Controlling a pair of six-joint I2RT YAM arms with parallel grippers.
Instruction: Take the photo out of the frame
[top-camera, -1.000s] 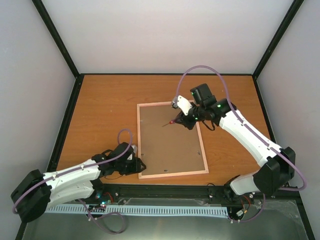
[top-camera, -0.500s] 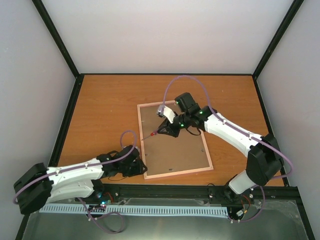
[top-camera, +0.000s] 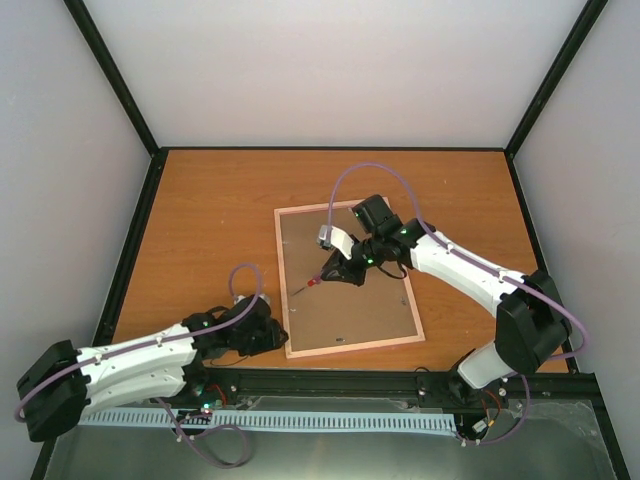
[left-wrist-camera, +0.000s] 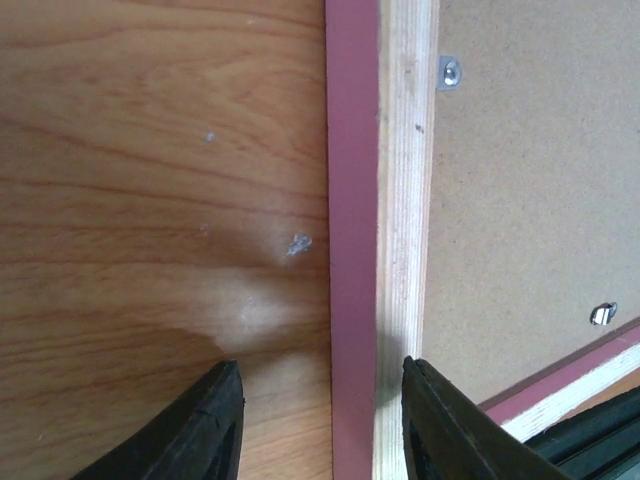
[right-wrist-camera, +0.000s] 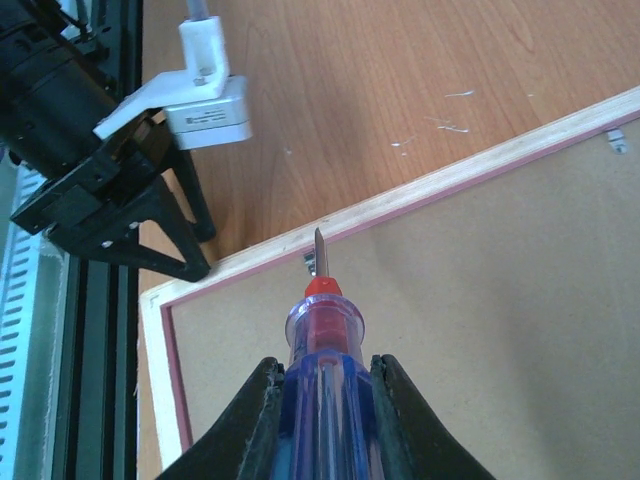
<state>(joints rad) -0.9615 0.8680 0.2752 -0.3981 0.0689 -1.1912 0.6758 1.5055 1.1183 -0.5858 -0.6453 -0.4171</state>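
The frame (top-camera: 372, 300) lies face down on the table, brown hardboard back up, with a pale wood rim and pink border. The photo is hidden under the back. My left gripper (top-camera: 274, 334) is open at the frame's near left corner. In the left wrist view its jaws (left-wrist-camera: 320, 420) straddle the left rail (left-wrist-camera: 380, 200) without closing on it. My right gripper (top-camera: 343, 268) is shut on a blue-handled screwdriver (right-wrist-camera: 322, 330). The screwdriver's tip points at a small metal clip (right-wrist-camera: 309, 263) on the frame's left edge.
One more metal clip holds the back near the corner. The left gripper (right-wrist-camera: 198, 245) shows in the right wrist view, close to the screwdriver tip. The black table rail (top-camera: 330, 380) runs along the near edge.
My right gripper has carried the screwdriver left and nearer, from the frame's upper right to its left edge. The frame has turned slightly. The left arm has shifted a little nearer.
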